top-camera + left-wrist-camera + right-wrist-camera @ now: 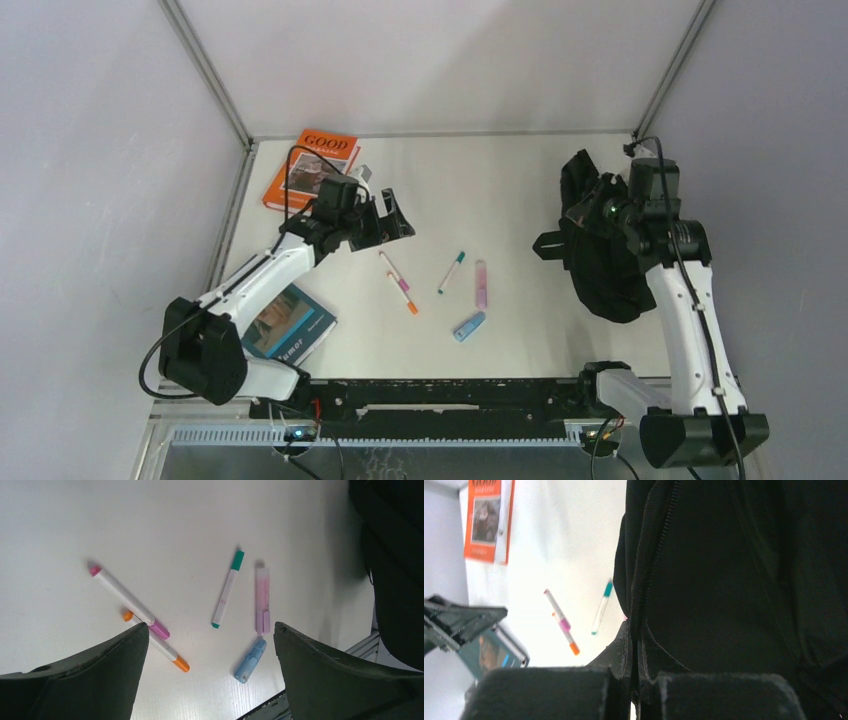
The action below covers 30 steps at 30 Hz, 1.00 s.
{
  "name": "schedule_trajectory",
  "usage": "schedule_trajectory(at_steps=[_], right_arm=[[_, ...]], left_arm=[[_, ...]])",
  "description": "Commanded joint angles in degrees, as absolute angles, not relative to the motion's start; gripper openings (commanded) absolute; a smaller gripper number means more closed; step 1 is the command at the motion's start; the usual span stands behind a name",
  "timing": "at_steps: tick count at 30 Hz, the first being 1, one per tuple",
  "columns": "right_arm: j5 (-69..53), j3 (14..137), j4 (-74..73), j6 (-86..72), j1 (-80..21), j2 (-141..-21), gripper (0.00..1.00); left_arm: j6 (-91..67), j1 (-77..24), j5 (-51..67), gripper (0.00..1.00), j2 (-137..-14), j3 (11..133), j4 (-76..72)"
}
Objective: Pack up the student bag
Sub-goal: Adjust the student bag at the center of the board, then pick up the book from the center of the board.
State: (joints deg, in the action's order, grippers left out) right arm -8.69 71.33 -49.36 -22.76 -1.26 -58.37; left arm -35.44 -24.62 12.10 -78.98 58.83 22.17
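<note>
Inventory of my white table (500,180):
- Orange book (312,168), flat, cover up, at the far left corner.
- Blue book (290,325), flat, by the left edge toward the near side.
- Pink-capped marker (394,270) and orange-capped marker (404,295), side by side, mid-table.
- Teal-capped marker (451,272), just right of them.
- Pink highlighter (481,284), beside the teal one.
- Small blue stick (469,326), nearer me.
- Student bag (600,270), black, along the right edge.
</note>
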Motion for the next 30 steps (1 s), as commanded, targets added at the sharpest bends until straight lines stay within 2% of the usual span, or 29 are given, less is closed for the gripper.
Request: schedule_trajectory(at_steps=[1, 3, 6, 7, 9, 11, 13, 16, 17, 19, 22, 25, 30], right_arm=[[-25.07, 75.91, -45.38, -14.40, -1.19, -59.63, 0.00], [-26.05, 75.86, -46.88, -11.23, -1.53, -60.84, 0.00], [-17.76, 75.61, -47.87, -10.49, -4.58, -62.88, 0.00], [-13.18, 75.46, -48.09, -10.37, -6.75, -63.52, 0.00], [4.23, 75.08, -49.64, -10.45, -13.37, -65.51, 0.00], [14.26, 73.67, -51.84, -12.04, -18.97, -68.50, 0.00], [18.34, 70.34, -51.97, -15.34, -22.25, -70.43, 0.00], [17.50, 63.75, -49.24, -19.45, -23.46, -71.08, 0.02], [16.17, 61.98, -48.23, -20.01, -23.49, -70.87, 0.13], [12.74, 59.61, -46.82, -20.52, -23.27, -69.88, 0.42], [4.23, 58.45, -45.00, -19.87, -23.03, -67.49, 0.75], [-4.48, 58.43, -42.06, -19.72, -23.16, -63.55, 0.87], [-10.91, 56.92, -33.00, -24.94, -22.94, -57.02, 0.91]], left_arm=[[-33.23, -24.70, 11.00, 0.99, -75.51, 56.78, 22.01], [-33.34, -24.70, 11.25, 0.99, -75.62, 56.21, 21.32], [-33.57, -24.70, 12.27, 0.99, -76.91, 56.23, 20.57], [-33.50, -24.70, 12.55, 0.99, -77.51, 56.57, 20.79], [-33.78, -24.70, 11.37, 0.98, -77.60, 57.28, 21.50], [-34.11, -24.70, 9.02, 0.99, -76.35, 56.95, 21.53], [-34.48, -24.38, 6.43, 0.99, -74.98, 56.81, 21.85], [-34.23, -23.14, 4.45, 0.99, -73.91, 57.32, 23.90], [-33.74, -22.60, 3.57, 1.00, -73.67, 57.70, 25.06], [-32.10, -21.45, -1.23, 1.00, -73.57, 59.27, 28.62], [-31.16, -18.27, -6.55, 1.00, -73.86, 61.93, 33.62], [-31.02, -15.73, -8.65, 1.00, -74.73, 65.21, 36.56], [-28.58, -15.38, -13.45, 1.00, -79.83, 72.38, 37.65]])
